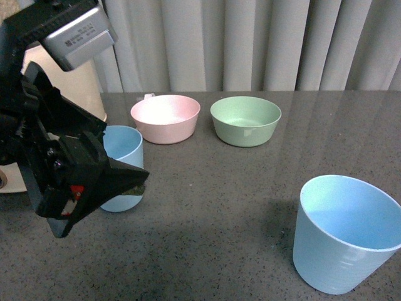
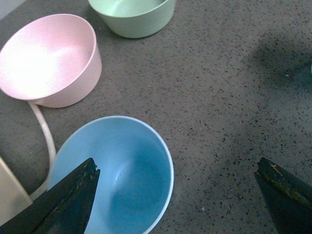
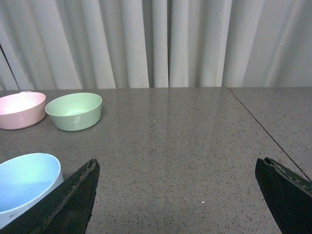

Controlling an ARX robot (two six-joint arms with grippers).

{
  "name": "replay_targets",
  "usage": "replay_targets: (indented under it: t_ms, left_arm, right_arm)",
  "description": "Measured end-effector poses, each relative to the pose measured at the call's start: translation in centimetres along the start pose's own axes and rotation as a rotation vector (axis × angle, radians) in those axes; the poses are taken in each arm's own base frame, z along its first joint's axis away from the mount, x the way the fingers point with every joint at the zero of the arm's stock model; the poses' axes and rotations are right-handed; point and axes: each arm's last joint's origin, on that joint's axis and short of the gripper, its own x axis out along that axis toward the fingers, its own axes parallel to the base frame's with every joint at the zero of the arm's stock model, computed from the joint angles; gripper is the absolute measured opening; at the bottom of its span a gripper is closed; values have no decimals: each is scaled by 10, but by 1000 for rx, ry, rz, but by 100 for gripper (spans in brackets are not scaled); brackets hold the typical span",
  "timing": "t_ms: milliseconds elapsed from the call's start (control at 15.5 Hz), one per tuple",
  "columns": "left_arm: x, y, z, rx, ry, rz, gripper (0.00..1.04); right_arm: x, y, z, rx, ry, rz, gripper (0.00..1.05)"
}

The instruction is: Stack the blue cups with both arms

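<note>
Pale pleated curtains [image 1: 250,44] hang behind a dark speckled counter [image 1: 219,207]. A pink bowl [image 1: 165,118] and a green bowl [image 1: 245,120] sit side by side near its far edge. One blue cup [image 1: 125,147] stands upright on the left, just in front of the pink bowl. It is partly hidden by the left end effector [image 2: 176,165], whose jaws are spread wide and clamp nothing. The other blue cup [image 1: 346,235] stands upright at the near right, well apart from the first. The right end effector [image 3: 176,163] is likewise spread and empty, with that cup beside one finger.
</note>
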Motion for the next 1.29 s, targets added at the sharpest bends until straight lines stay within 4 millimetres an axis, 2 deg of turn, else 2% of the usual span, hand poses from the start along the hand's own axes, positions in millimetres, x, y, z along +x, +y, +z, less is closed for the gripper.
replay_targets:
  t_ms: [451, 515, 644, 708, 773, 966, 1159, 1288]
  left_arm:
    - [13, 1, -1, 34, 31, -25, 98]
    - [17, 3, -2, 39, 47, -25, 85]
    - [20, -7, 0, 64, 59, -70, 17]
    - [20, -7, 1, 72, 60, -70, 5]
    - [18, -6, 5, 80, 55, -60, 2]
    - [8, -15, 15, 103, 31, -80, 2]
    - [-10, -33, 44, 161, -77, -114, 2]
    - [-10, -53, 54, 192, -103, -171, 2]
  right_arm:
    - [0, 0, 0, 0, 0, 0, 98]
    - [0, 0, 0, 0, 0, 0, 98]
    - [0, 0, 0, 0, 0, 0, 98]
    - [0, 0, 0, 0, 0, 0, 98]
    - [0, 0, 0, 0, 0, 0, 98]
    - [0, 0, 0, 0, 0, 0, 98]
    - [0, 0, 0, 0, 0, 0, 98]
    - [0, 0, 0, 0, 0, 0, 98]
